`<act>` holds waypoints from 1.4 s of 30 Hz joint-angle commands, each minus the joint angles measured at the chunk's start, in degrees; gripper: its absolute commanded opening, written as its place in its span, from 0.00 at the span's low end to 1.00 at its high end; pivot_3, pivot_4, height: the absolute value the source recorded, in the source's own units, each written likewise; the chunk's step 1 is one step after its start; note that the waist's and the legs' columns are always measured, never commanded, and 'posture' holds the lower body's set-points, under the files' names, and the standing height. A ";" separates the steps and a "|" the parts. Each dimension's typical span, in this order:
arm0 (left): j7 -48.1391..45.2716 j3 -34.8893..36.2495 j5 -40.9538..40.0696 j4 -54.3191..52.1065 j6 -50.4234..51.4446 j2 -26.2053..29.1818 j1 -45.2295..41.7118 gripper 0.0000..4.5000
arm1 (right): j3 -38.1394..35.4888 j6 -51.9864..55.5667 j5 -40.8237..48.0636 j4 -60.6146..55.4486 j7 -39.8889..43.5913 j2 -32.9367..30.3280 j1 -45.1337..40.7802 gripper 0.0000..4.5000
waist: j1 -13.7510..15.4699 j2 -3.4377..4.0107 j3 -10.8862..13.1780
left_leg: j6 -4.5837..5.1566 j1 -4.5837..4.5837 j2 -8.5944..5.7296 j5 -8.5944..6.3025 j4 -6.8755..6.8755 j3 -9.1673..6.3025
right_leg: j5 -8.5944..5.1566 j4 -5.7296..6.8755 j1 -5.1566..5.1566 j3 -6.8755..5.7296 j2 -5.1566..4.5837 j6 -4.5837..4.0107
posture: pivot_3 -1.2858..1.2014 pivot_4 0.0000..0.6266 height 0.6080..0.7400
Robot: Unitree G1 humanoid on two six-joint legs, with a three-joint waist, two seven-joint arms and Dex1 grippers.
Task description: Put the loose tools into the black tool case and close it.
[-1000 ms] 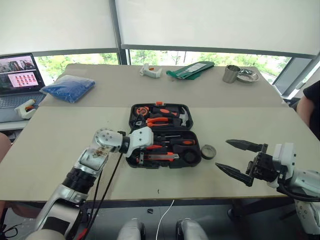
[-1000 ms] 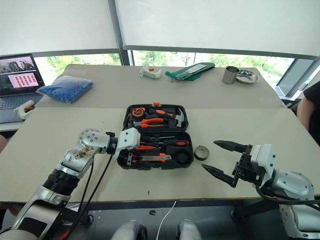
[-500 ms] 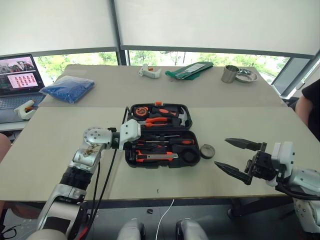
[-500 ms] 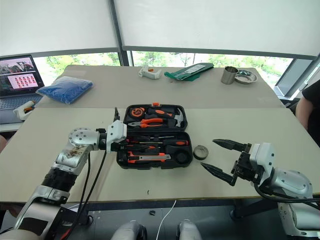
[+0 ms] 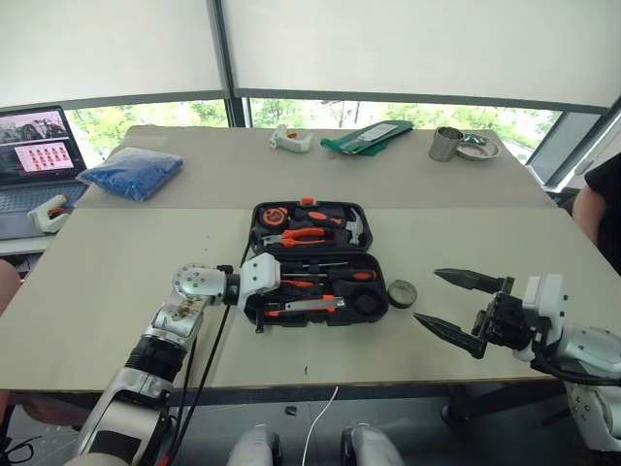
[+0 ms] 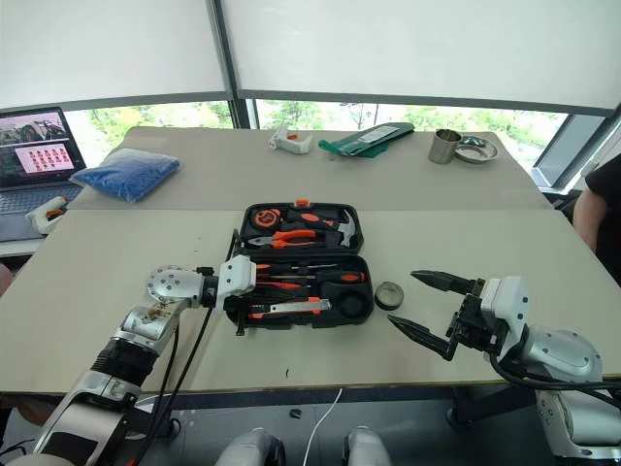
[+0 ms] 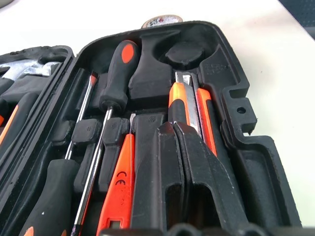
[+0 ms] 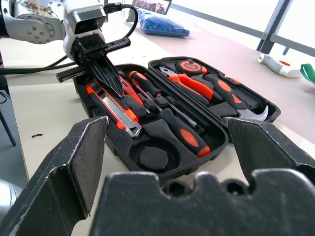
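The black tool case (image 5: 380,303) lies open in the middle of the near table. Its near half holds two screwdrivers (image 7: 116,73), an orange tester pen (image 7: 119,184) and the utility knife (image 7: 186,105). Its round slot (image 8: 152,158) is empty. My left gripper (image 8: 118,91) is shut, with nothing between its fingers, and angles down over the knife and pen at the case's left end. The small dark tape roll (image 5: 404,293) sits on the table just right of the case. My right gripper (image 5: 429,296) stands open, right of the roll and clear of it.
Pliers, hammer and tape measure fill the case's far half (image 5: 309,221). The far table carries a blue bag (image 5: 131,170), a laptop (image 5: 34,155), a white object (image 5: 291,141), a green pouch (image 5: 374,136) and a metal cup (image 5: 448,143). A person (image 5: 602,209) stands at the right edge.
My left gripper has gone from open to shut and has dipped lower over the near half of the case. The right arm has stayed where it was.
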 commanded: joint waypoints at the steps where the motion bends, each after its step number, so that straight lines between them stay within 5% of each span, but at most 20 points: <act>1: 1.79 -1.78 2.67 0.96 1.22 -0.25 0.94 0.02 | -1.27 0.20 -0.02 -1.87 -0.35 -0.45 0.41 1.00 | 0.03 0.00 0.00 | 0.00 0.02 0.00 0.00 0.00 -0.01 | -0.01 0.01 0.02 0.00 -0.01 0.02 | 0.52 0.24 1.00; 18: 6.32 -6.46 8.99 3.25 0.07 0.42 3.72 0.02 | -0.22 -0.53 -1.34 -0.94 -0.96 0.56 0.20 1.00 | 0.13 0.52 -1.03 | -0.01 0.82 0.09 -0.01 -0.14 -0.03 | -0.44 -0.05 0.76 0.04 -0.11 -0.01 | 0.52 0.24 1.00; 27: 1.36 6.51 -10.03 -1.20 -0.25 -1.73 4.71 0.02 | -4.08 -1.75 -1.36 0.40 -1.12 0.12 2.85 1.00 | 0.05 0.60 -1.07 | -0.01 0.67 0.10 -0.01 -0.15 -0.02 | -0.44 -0.06 0.58 0.05 -0.13 -0.02 | 0.52 0.24 1.00; 39: -4.86 19.76 -20.14 -10.58 3.92 10.36 19.92 0.99 | -12.85 -16.03 -8.84 13.82 -0.04 1.66 14.52 1.00 | -0.55 0.60 -1.00 | 0.17 0.31 0.12 -0.28 -0.28 0.00 | -0.42 -0.56 0.40 -0.01 -0.11 -0.05 | 0.52 0.24 1.00; 42: -7.02 22.92 -23.01 -10.23 5.21 12.30 23.97 0.99 | -12.66 -17.19 -9.46 15.19 -0.59 1.22 14.02 1.00 | -0.47 0.62 -0.98 | 0.16 0.32 0.14 -0.28 -0.26 0.00 | -0.53 -0.52 0.37 -0.01 -0.15 0.14 | 0.52 0.24 1.00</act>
